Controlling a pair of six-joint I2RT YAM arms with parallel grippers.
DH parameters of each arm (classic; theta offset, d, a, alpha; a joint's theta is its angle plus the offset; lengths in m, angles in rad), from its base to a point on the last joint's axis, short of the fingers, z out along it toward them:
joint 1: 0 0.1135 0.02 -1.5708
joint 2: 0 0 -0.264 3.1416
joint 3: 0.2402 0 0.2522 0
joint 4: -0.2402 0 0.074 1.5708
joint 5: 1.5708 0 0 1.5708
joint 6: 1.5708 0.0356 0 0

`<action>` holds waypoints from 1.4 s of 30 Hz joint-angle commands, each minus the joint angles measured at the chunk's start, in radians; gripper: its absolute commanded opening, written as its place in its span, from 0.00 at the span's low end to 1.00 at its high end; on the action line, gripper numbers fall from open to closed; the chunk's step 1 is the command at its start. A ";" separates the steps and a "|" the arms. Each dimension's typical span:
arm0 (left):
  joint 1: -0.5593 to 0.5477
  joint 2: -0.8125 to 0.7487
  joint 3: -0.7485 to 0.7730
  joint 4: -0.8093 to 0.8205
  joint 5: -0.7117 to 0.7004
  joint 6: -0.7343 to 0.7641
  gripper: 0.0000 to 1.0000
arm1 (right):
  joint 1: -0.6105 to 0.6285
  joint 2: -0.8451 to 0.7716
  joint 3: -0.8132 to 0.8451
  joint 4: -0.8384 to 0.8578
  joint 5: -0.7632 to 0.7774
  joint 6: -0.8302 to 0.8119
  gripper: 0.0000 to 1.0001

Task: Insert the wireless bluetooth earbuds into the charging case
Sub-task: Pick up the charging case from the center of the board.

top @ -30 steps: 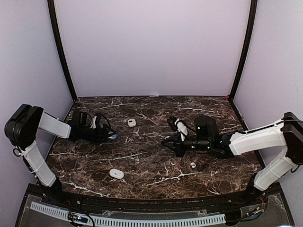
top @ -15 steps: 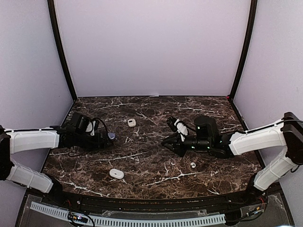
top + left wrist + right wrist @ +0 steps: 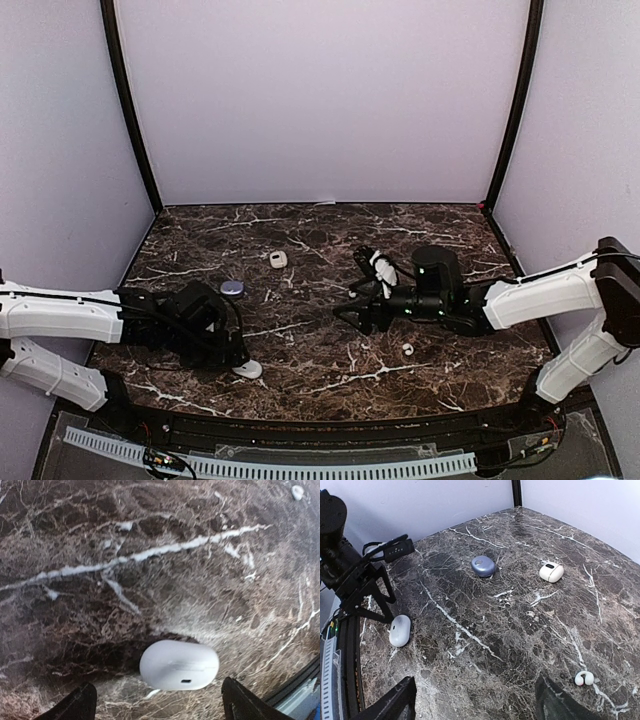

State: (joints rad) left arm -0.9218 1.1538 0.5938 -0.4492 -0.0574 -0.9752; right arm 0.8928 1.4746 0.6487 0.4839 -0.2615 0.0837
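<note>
1. Down at the near-left corner of the table, the left gripper sits low over the stone. Its two black fingers are spread wide and grip nothing.
2. Just ahead of those fingertips, lined up with the gap between them, lies a white pebble case. It is smooth, glossy and oval, with a small dark slot in the side facing the wrist camera. Neither finger touches it.
3. Near the middle of the table, the right gripper is also splayed apart and empty, poised over bare stone.
4. One earbud lies on the stone beside the right arm, toward the near edge. It is tiny, white and curled into a C with two rounded lobes. It is well apart from every case.
5. Farther back sits a lavender-blue case, rounded and satin-looking, with a shallow dimple on top. Beside it, but not touching, is a small cream case with a dark oval patch on top.
6. The table is polished dark brown marble threaded with white veins.
</note>
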 commanded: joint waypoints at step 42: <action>-0.146 0.289 0.194 -0.150 -0.011 0.199 0.99 | -0.004 -0.011 -0.043 0.109 -0.055 -0.017 0.99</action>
State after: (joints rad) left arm -1.0641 1.4303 0.7555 -0.5747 -0.0341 -0.8307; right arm 0.8925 1.4746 0.6037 0.5755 -0.2974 0.0795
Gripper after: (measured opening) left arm 0.991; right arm 0.994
